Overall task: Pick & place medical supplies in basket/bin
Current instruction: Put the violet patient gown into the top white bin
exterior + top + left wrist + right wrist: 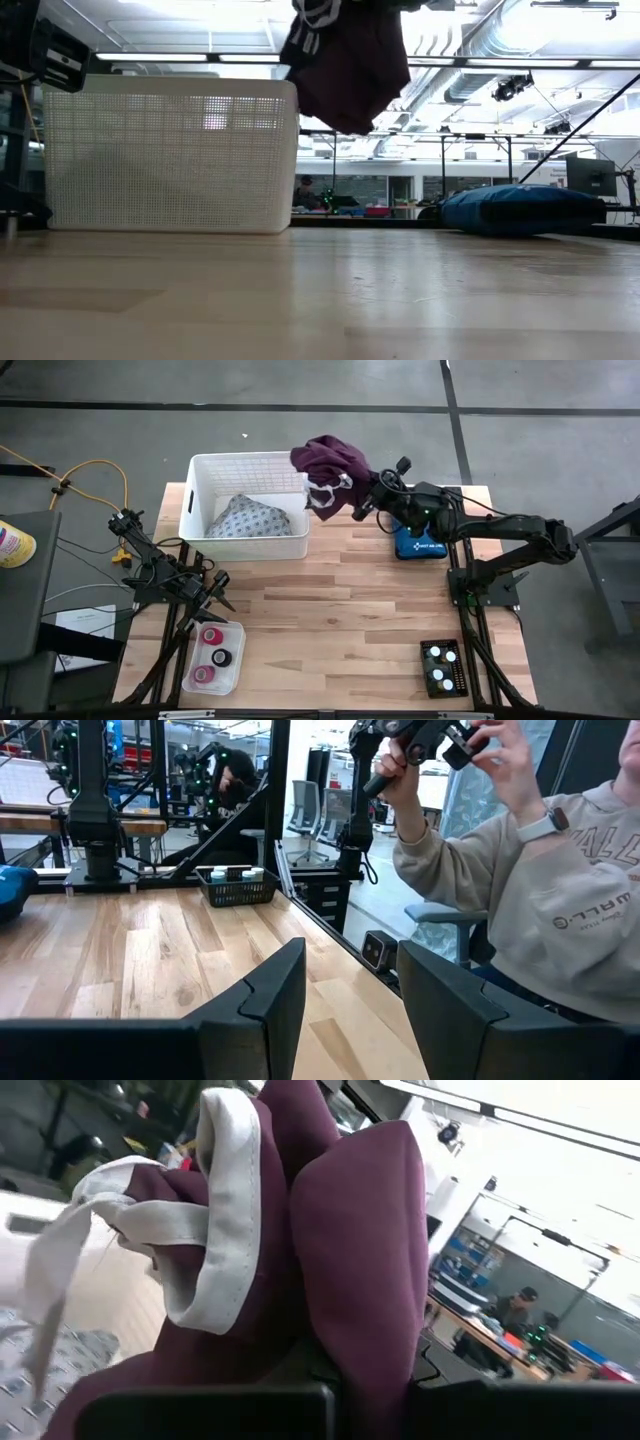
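Observation:
The purple cloth garment (330,463) with white trim is lifted above the right far corner of the white basket (200,500); in the low view it (348,62) hangs beside the basket (170,155), its lower part below the rim. My right gripper (348,495) is shut on it. A grey dotted garment (250,518) lies on the basket's floor. My left gripper (217,590) waits open near the table's left edge, over bare wood (350,1010). Tape rolls (213,650) lie in a clear tray, and white-capped vials (442,665) stand in a black tray. My right gripper holds the purple garment by a bunched part near its white-trimmed edge (235,1210), coming about level from the table's right. The cloth (350,1280) covers the fingers, so layers cannot be told. The garment (345,100) is lifted clear and hangs slack below the gripper.
A blue pouch (420,542) lies on the table under my right arm, right of the basket. A seated person (540,890) shows beyond the table in the left wrist view, holding a device. The table's middle is bare wood (340,610).

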